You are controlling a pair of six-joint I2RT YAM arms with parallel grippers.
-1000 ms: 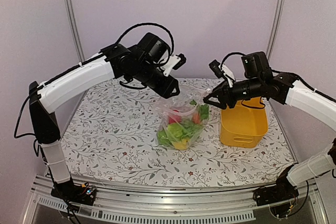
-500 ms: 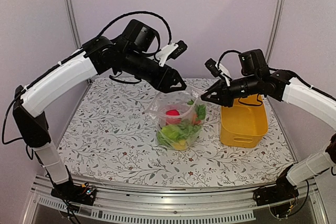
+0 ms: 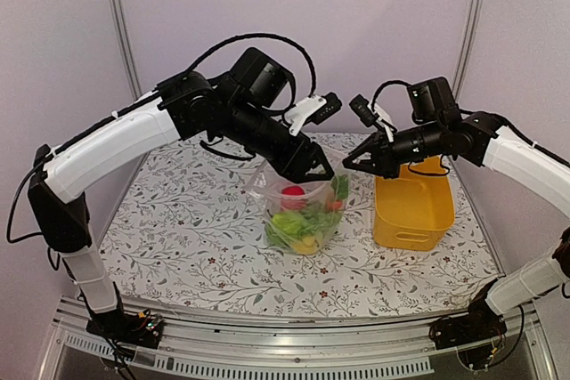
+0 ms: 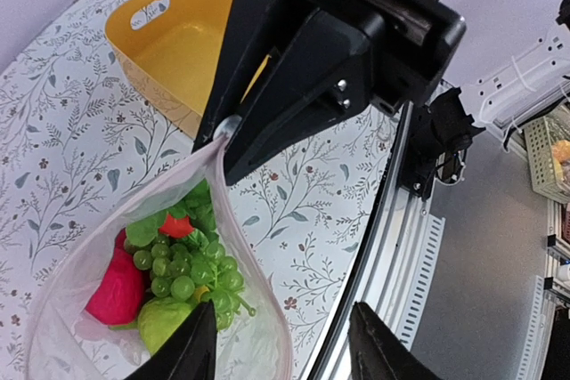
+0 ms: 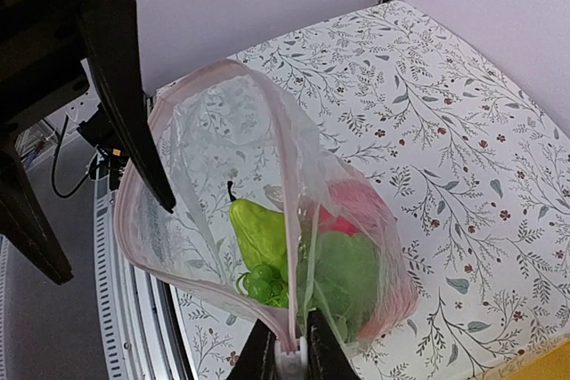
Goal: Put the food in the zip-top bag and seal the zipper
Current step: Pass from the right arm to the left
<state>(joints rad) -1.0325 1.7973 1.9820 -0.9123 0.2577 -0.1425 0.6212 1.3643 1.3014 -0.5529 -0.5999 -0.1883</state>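
The top camera overlooks the whole table (image 3: 178, 238) from high behind, while both wrist cameras face the zip-top bag (image 3: 298, 211) closely from opposite sides.

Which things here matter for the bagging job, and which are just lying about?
Job: bag, held at its rim by the right gripper; food inside it, grapes included; left gripper, open.
Lying about: yellow basket; flowered table cover.

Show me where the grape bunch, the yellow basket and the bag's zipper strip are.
grape bunch (image 4: 183, 273), left wrist view, on the middle grapes of the cluster.
yellow basket (image 3: 411, 213), top external view, on its near outer wall.
zipper (image 5: 216, 68), right wrist view, on the pinkish strip's far arc.
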